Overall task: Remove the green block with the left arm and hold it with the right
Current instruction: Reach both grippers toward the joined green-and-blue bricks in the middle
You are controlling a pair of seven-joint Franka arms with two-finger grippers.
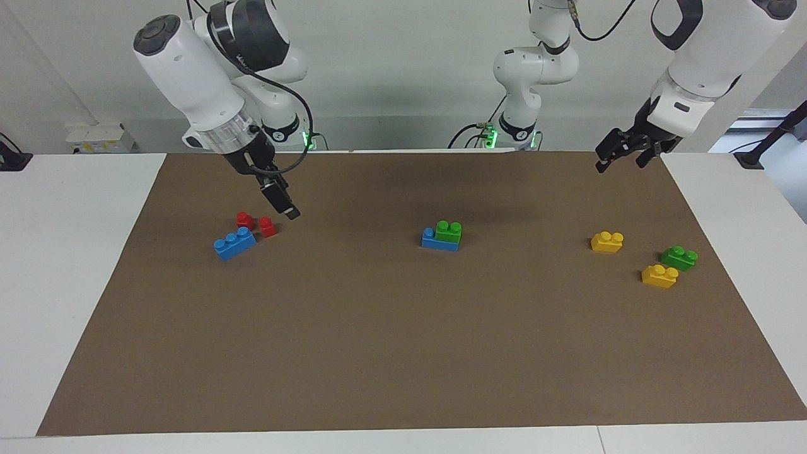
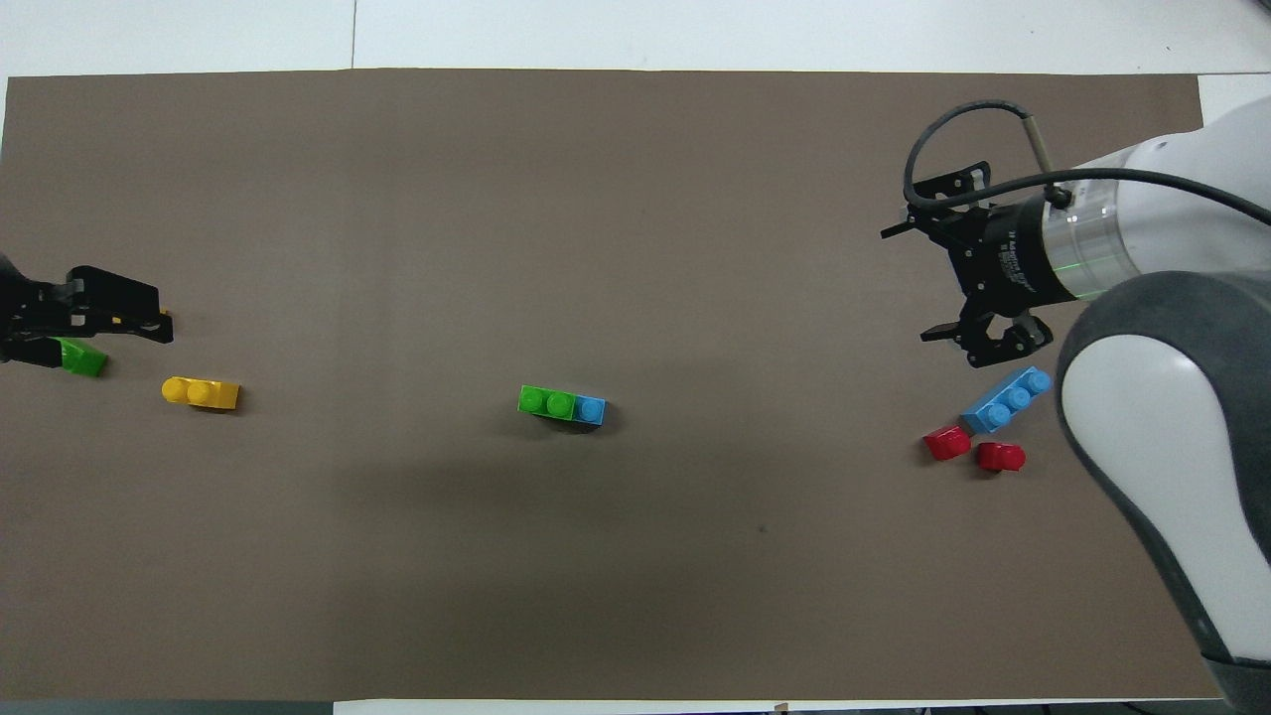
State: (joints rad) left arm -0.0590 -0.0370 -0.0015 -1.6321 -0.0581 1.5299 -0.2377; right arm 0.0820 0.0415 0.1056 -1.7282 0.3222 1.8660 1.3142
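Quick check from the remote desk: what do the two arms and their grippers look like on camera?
Both arms have glossy white shells with dark grey joint bands. The right arm ends in a silver wrist ring, with a black cable looping along it. The right gripper and left gripper are black two-finger linkage types. Green lights glow at both bases.

Robotics lab: two white arms (image 1: 202, 88) bolted at a white surface (image 1: 75, 252) with brown mat (image 1: 403, 353), bare wall, loose cables (image 1: 737, 208), toy bricks (image 1: 234, 243) laid out as test props.
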